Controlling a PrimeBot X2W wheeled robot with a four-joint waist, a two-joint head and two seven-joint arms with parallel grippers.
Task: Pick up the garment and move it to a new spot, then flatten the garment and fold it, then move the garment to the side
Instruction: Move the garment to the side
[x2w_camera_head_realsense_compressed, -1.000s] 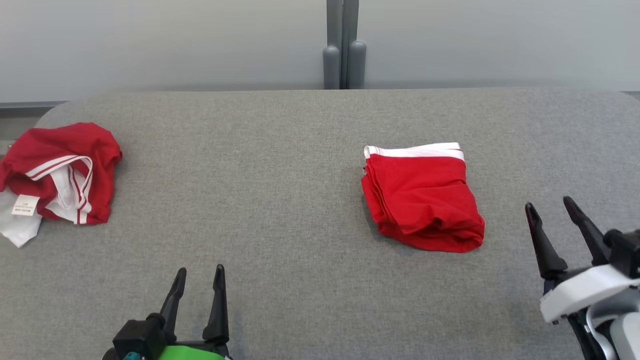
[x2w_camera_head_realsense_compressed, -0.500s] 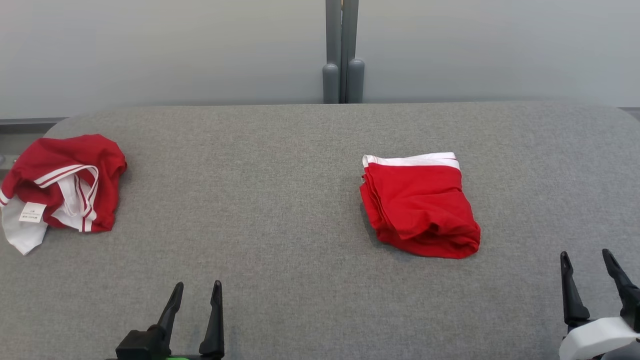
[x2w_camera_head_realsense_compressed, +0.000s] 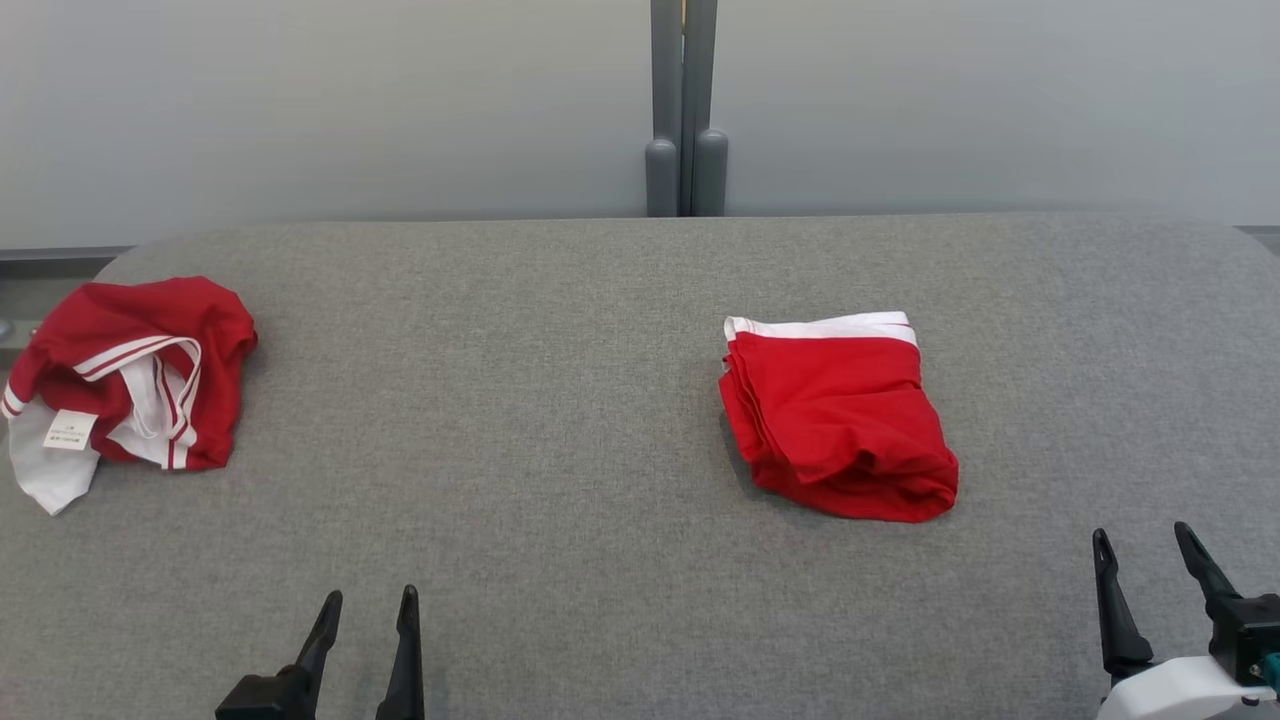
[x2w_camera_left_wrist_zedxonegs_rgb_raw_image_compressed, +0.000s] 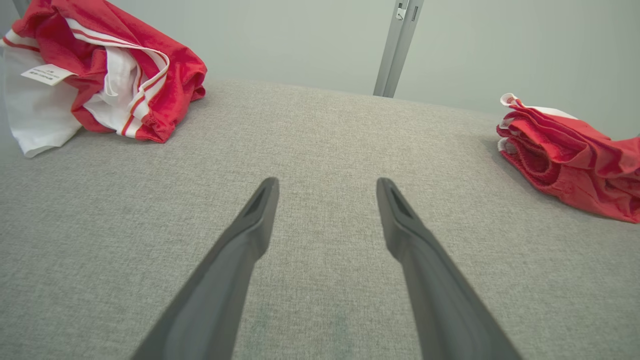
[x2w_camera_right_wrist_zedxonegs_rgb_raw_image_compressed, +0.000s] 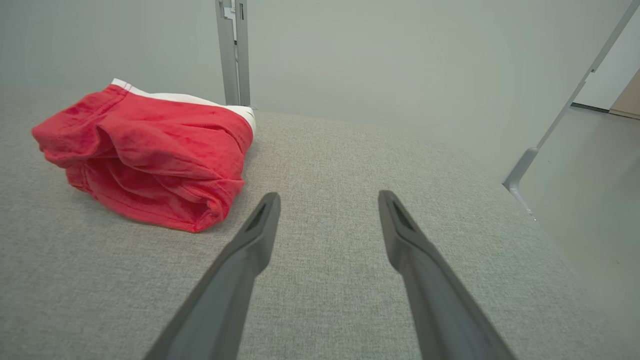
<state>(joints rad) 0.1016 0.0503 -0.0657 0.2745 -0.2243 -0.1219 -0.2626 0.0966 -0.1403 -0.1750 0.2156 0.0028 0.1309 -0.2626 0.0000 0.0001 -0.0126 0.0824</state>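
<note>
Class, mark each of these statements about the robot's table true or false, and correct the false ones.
1. The folded garment and the crumpled garment both lie on the grey table. True.
2. The folded garment lies at the table's left end. False: it lies right of centre, and the crumpled garment is at the left end.
3. The right gripper is shut on the folded garment. False: it is open, apart from the garment and holds nothing.
4. The left gripper is open and holds nothing. True.
5. A white label shows on the crumpled garment. True.
</note>
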